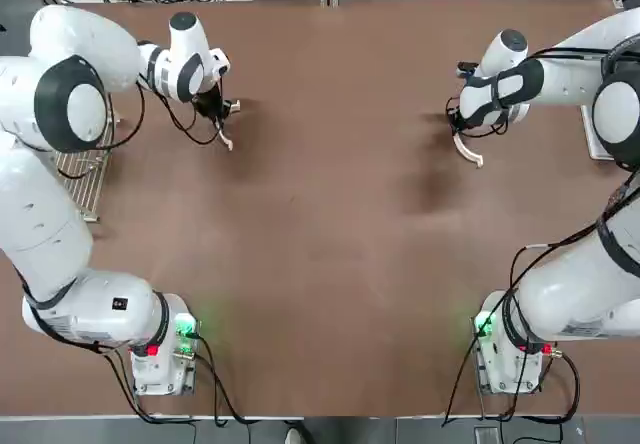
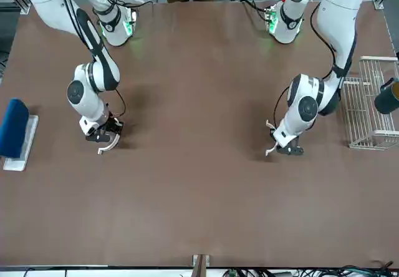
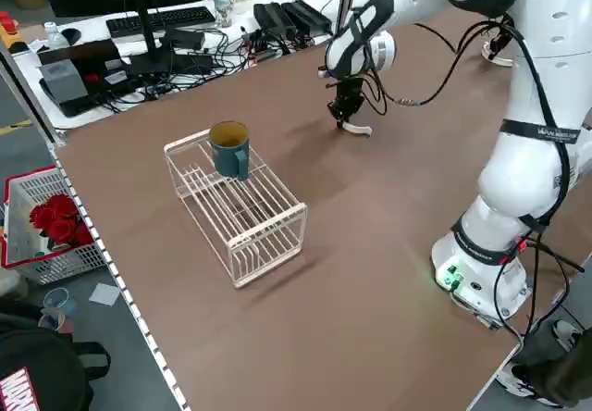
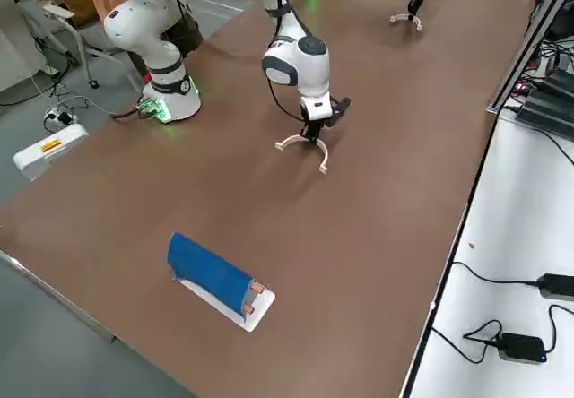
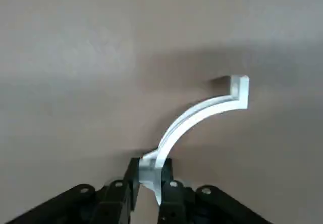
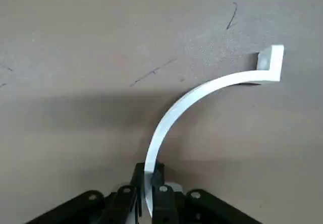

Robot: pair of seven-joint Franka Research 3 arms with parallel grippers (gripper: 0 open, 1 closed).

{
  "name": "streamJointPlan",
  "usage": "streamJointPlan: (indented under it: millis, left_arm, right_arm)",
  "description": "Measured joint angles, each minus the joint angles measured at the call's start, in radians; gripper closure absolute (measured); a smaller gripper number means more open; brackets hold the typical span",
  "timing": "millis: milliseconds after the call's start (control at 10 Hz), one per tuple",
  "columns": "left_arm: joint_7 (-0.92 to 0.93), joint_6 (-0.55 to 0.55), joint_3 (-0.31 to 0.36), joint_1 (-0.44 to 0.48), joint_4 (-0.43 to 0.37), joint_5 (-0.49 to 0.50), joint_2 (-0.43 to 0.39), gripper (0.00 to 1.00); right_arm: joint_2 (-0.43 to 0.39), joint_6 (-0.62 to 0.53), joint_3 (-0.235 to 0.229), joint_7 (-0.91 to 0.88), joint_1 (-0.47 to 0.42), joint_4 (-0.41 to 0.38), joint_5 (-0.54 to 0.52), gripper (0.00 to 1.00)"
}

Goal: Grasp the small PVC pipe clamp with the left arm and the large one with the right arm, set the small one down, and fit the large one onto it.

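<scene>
My left gripper [image 1: 216,110] is low over the far left of the table, shut on the small PVC pipe clamp [image 1: 226,140]. In the left wrist view this white arc [image 5: 202,112] rises from between my shut fingertips [image 5: 151,182]. My right gripper [image 1: 461,124] is at the far right, shut on the large one [image 1: 468,154]. In the right wrist view the wider arc [image 6: 202,95] is pinched at its middle. In the right side view the large clamp [image 4: 301,144] hangs below the gripper with both end tabs in the air above the table. I cannot tell whether the small clamp is off the table.
A wire rack [image 3: 240,209] carrying a teal mug [image 3: 229,147] stands near the table's left edge. A blue block on a white pad [image 4: 212,274] lies near the right edge. Brown tabletop [image 1: 330,214] stretches between the two arms.
</scene>
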Motion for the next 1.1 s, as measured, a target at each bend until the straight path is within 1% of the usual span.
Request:
streamJointPlan:
  millis: [100, 200, 300, 400, 500, 600, 700, 800, 900, 1000, 1100]
  left_arm:
    - [-0.017, -0.081, -0.015, 0.001, 0.048, 0.000, -0.021, 0.79]
    - [-0.075, -0.201, -0.055, 0.001, 0.128, -0.003, -0.046, 0.79]
    - [-0.165, -0.314, -0.115, -0.005, 0.222, -0.009, -0.059, 0.79]
    - [-0.268, -0.381, -0.175, -0.023, 0.300, -0.014, -0.056, 0.79]
    - [-0.374, -0.403, -0.221, -0.067, 0.355, -0.016, -0.038, 0.79]
    - [-0.473, -0.404, -0.234, -0.144, 0.407, -0.016, 0.004, 0.79]
    - [-0.555, -0.403, -0.234, -0.232, 0.477, -0.016, 0.071, 0.79]
    - [-0.615, -0.400, -0.225, -0.326, 0.562, -0.016, 0.154, 0.79]
    - [-0.658, -0.397, -0.197, -0.418, 0.649, -0.014, 0.238, 0.79]
    - [-0.683, -0.383, -0.146, -0.506, 0.716, -0.013, 0.308, 0.79]
    - [-0.695, -0.346, -0.088, -0.582, 0.758, -0.013, 0.366, 0.79]
  right_arm:
    - [-0.002, -0.031, 0.000, 0.000, 0.000, 0.014, 0.000, 0.91]
    - [-0.007, -0.095, 0.000, 0.004, 0.000, 0.050, 0.000, 0.91]
    - [-0.023, -0.193, 0.002, 0.014, 0.001, 0.104, 0.000, 0.91]
    - [-0.048, -0.312, 0.004, 0.021, 0.001, 0.173, 0.000, 0.91]
    - [-0.078, -0.425, 0.006, 0.026, 0.003, 0.245, 0.000, 0.91]
    - [-0.103, -0.531, 0.008, 0.028, 0.005, 0.316, 0.000, 0.91]
    - [-0.118, -0.631, 0.011, 0.029, 0.008, 0.393, -0.001, 0.91]
    - [-0.123, -0.721, 0.022, 0.030, 0.012, 0.475, -0.001, 0.91]
    - [-0.123, -0.792, 0.043, 0.030, 0.016, 0.556, -0.001, 0.91]
    - [-0.123, -0.832, 0.069, 0.040, 0.020, 0.628, -0.001, 0.91]
    - [-0.119, -0.845, 0.089, 0.058, 0.025, 0.684, 0.000, 0.91]
